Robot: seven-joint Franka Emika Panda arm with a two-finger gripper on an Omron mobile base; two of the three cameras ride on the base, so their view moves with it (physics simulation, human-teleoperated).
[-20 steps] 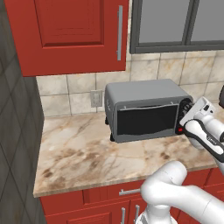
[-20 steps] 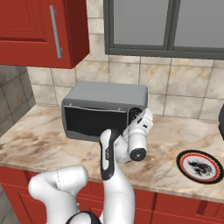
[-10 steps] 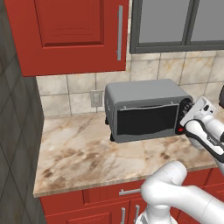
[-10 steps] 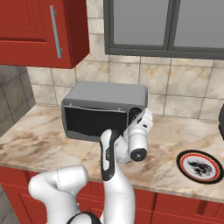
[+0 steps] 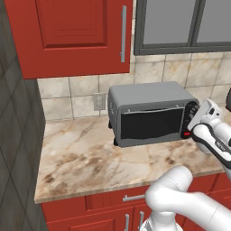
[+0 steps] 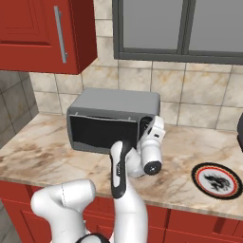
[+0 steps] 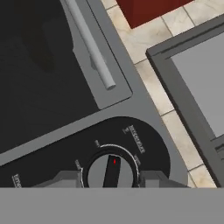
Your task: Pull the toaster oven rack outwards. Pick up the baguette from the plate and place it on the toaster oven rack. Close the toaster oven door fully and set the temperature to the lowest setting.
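Gripper moved slightly right, fingers astride toaster oven knob, door shut.

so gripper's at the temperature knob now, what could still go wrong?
1. The gripper has a fingertip on either side of the knob; if it is off-centre, the fingers may slip rather than turn it.
2. Dial marks are too small to read, so it could turn away from lowest.
3. The toaster oven might shift on the counter under twisting.
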